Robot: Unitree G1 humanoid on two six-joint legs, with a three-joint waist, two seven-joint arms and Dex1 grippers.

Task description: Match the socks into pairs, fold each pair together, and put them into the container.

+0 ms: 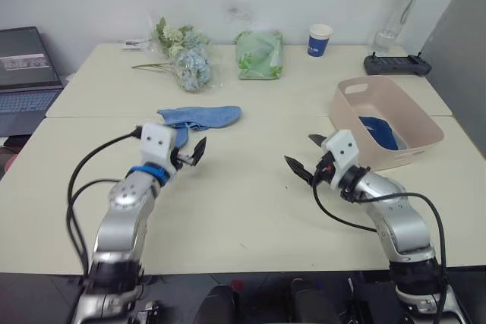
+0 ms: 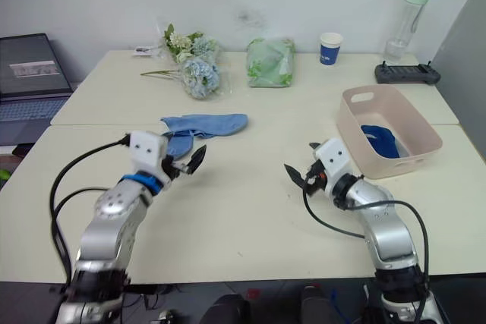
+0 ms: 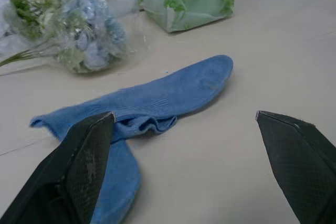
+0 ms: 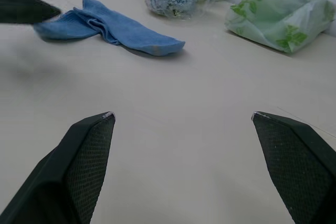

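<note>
Clutter along the far edge of the cream table [image 1: 243, 210]

A plastic-wrapped bunch of pale blue flowers [image 1: 186, 58], a green crinkly bag [image 1: 259, 55], a blue paper cup [image 1: 320, 39], a clear bottle [image 1: 395, 13], a black controller [image 1: 396, 64]; an open laptop [image 1: 26, 77] sits left.

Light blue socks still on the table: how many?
2: both light blue socks lie overlapped just ahead of the left gripper, one partly under the other. More could be hidden beneath.
</note>
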